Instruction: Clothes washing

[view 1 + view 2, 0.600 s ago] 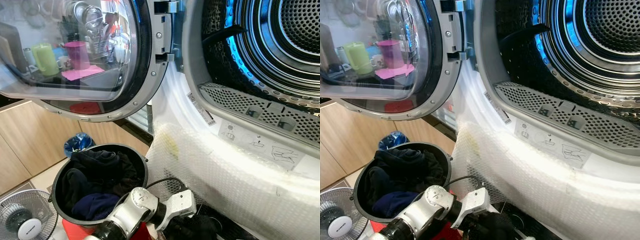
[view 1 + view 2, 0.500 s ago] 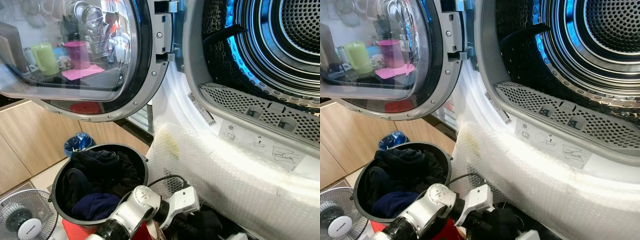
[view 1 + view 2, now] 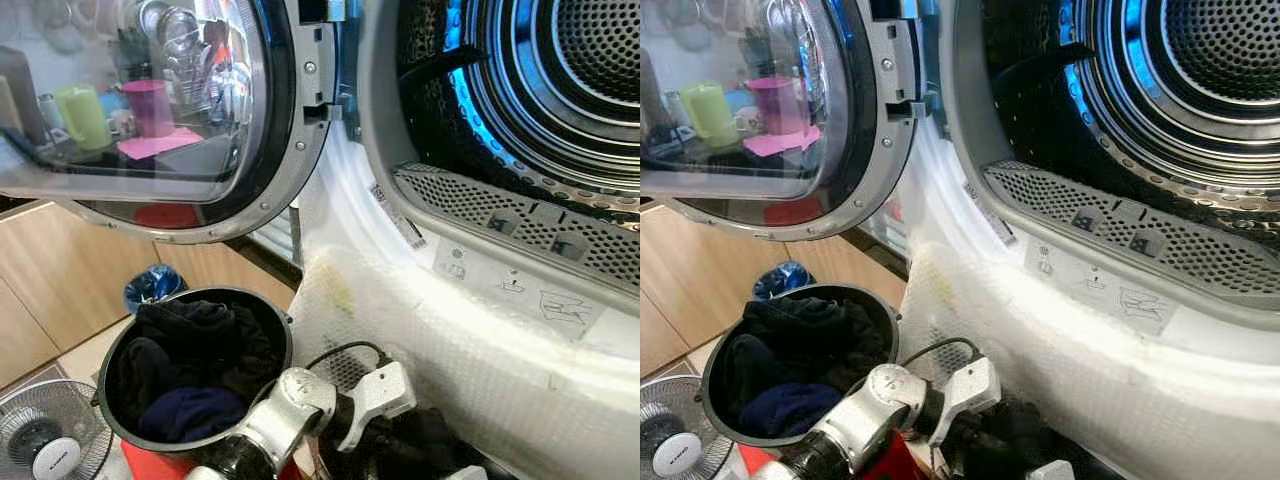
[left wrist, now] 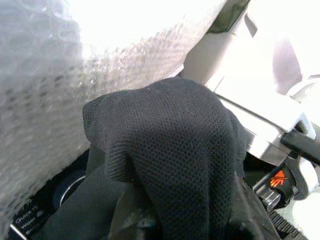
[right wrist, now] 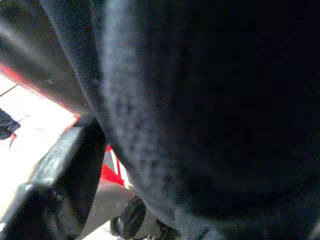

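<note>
A black round basket [image 3: 283, 330] stands on a red support at the lower left, holding dark clothes [image 3: 190, 350]. Right of it, low in front of the machine, my left gripper [image 3: 388, 455] is buried in a black mesh garment [image 4: 175, 150] that drapes over its fingers. The same garment [image 3: 430, 445] bunches against the bubble-wrapped front of the machine. The white housing of my right gripper [image 3: 1048, 470] touches that bundle from the right. In the right wrist view dark cloth [image 5: 210, 100] hangs beside one black finger [image 5: 65, 170]. The open drum [image 3: 560, 80] lies above.
The round glass door [image 3: 150, 100] swings open to the left, above the basket. Bubble wrap [image 3: 480, 360] covers the machine's lower front. A small fan [image 3: 45, 440] and a blue bag [image 3: 155, 285] sit on the floor by wooden cabinets [image 3: 60, 280].
My left arm has pushed right and a little up with the black garment. The right gripper's housing has come into view at the bottom edge. The camera tilted slightly.
</note>
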Motion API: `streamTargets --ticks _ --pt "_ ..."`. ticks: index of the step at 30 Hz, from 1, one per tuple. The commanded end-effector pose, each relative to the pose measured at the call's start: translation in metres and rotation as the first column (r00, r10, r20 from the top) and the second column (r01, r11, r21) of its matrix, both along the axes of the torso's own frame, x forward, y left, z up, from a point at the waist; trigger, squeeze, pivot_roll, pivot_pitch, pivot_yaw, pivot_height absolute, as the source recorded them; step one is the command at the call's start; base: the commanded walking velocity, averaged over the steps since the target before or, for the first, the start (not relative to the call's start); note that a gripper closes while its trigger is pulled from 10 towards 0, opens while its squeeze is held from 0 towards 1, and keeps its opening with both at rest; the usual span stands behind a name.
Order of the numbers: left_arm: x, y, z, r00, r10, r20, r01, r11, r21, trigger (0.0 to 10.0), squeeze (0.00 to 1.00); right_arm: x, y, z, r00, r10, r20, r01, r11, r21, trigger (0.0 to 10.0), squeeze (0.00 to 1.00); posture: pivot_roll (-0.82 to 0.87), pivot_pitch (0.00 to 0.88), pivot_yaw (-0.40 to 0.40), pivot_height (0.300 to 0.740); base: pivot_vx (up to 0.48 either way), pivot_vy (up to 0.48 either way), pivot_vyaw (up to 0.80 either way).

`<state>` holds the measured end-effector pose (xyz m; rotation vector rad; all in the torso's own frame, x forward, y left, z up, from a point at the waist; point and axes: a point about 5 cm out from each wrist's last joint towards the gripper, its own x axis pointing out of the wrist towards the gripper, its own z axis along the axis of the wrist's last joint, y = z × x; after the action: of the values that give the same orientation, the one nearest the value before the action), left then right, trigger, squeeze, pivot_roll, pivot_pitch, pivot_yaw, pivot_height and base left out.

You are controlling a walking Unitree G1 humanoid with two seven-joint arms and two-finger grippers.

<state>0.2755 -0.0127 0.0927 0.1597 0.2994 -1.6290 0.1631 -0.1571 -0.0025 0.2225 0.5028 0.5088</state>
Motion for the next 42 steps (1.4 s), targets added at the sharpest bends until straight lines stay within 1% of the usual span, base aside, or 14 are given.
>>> streamTargets --ticks 1,5,6,7,8,9,10,19,23,27,31,40,41,42 --pt "0.003 -0.004 0.013 0.999 -0.014 0.034 0.015 0.999 -0.036 0.0 0.0 0.005 -0.004 0.0 0.998 -0.063 0.014 0.064 0.998 -0.008 10.0 0.0 0.1 0.045 0.022 0.74 0.0 0.0 0.0" --pt "0.002 -0.004 0.011 0.999 -0.022 0.034 0.022 1.0 -0.02 0.0 0.0 0.007 -0.006 -0.004 0.995 -0.104 -0.001 0.104 0.994 -0.02 10.0 0.0 0.1 0.044 0.024 0.74 0.0 0.0 0.0" --pt "0.001 -0.004 0.011 0.999 -0.024 0.032 0.025 0.999 -0.02 0.0 0.0 0.008 -0.004 -0.004 0.994 -0.108 0.005 0.108 0.994 -0.005 7.5 0.0 0.1 0.044 0.024 0.74 0.0 0.0 0.0" --pt "0.001 -0.004 0.011 0.999 -0.025 0.032 0.026 0.999 -0.021 0.0 0.0 0.008 -0.004 -0.004 0.994 -0.107 0.008 0.107 0.994 0.0 7.5 0.0 0.1 0.044 0.024 0.74 0.0 0.0 0.0" --pt "0.001 -0.004 0.011 0.999 -0.028 0.03 0.029 0.999 -0.019 0.0 0.0 0.008 -0.004 -0.004 0.994 -0.113 0.013 0.113 0.994 0.0 0.6 0.0 0.1 0.044 0.024 0.74 0.0 0.0 0.0" --pt "0.001 -0.004 0.011 0.999 -0.03 0.029 0.031 0.999 -0.018 0.0 0.0 0.009 -0.004 -0.003 0.993 -0.118 0.017 0.118 0.993 -0.001 0.6 0.0 0.1 0.044 0.024 0.74 0.0 0.0 0.0" --pt "0.0 -0.004 0.01 0.999 -0.034 0.029 0.034 0.999 -0.017 0.0 0.0 0.009 -0.004 -0.002 0.992 -0.121 0.029 0.12 0.993 0.014 0.0 0.0 0.1 0.045 0.024 0.74 0.0 0.0 0.0" --pt "-0.002 0.001 0.009 0.998 -0.053 0.036 0.053 0.999 -0.011 0.0 0.0 0.009 -0.005 -0.003 0.991 -0.126 0.038 0.126 0.992 0.017 0.0 0.0 0.1 0.042 0.026 0.74 0.0 0.0 0.0" --pt "-0.004 0.005 0.005 0.997 -0.069 0.032 0.069 0.998 0.015 0.0 0.0 0.009 -0.004 0.0 0.99 -0.12 0.068 0.118 0.992 0.034 0.0 0.0 0.1 0.033 0.027 0.74 0.0 0.0 0.0" --pt "-0.008 0.009 0.003 0.995 -0.092 0.027 0.091 0.996 0.019 0.0 0.0 0.008 -0.003 0.002 0.988 -0.117 0.097 0.113 0.993 0.045 0.0 0.0 0.1 0.023 0.03 0.74 0.0 0.0 0.0" --pt "-0.01 0.012 0.0 0.995 -0.092 0.027 0.091 0.995 0.028 0.0 0.0 0.007 -0.001 0.005 0.986 -0.12 0.119 0.112 0.991 0.073 0.0 0.0 0.1 0.016 0.037 0.74 0.0 0.0 0.0" --pt "-0.011 0.02 0.001 0.997 -0.079 0.024 0.078 0.997 0.026 0.0 0.0 0.005 0.001 0.004 0.983 -0.14 0.123 0.13 0.988 0.086 0.0 0.0 0.11 0.001 0.045 0.74 0.0 0.0 0.0" --pt "-0.012 0.021 0.001 0.997 -0.078 0.025 0.077 0.997 0.026 0.2 0.0 0.005 0.001 0.004 0.981 -0.144 0.128 0.133 0.987 0.089 0.0 0.0 0.11 0.0 0.046 0.74 0.0 0.0 0.0" --pt "-0.012 0.022 0.001 0.997 -0.076 0.028 0.076 0.997 0.026 1.8 0.0 0.005 0.001 0.004 0.979 -0.156 0.133 0.144 0.985 0.099 0.0 0.0 0.1 0.0 0.048 0.74 0.0 0.0 0.0"
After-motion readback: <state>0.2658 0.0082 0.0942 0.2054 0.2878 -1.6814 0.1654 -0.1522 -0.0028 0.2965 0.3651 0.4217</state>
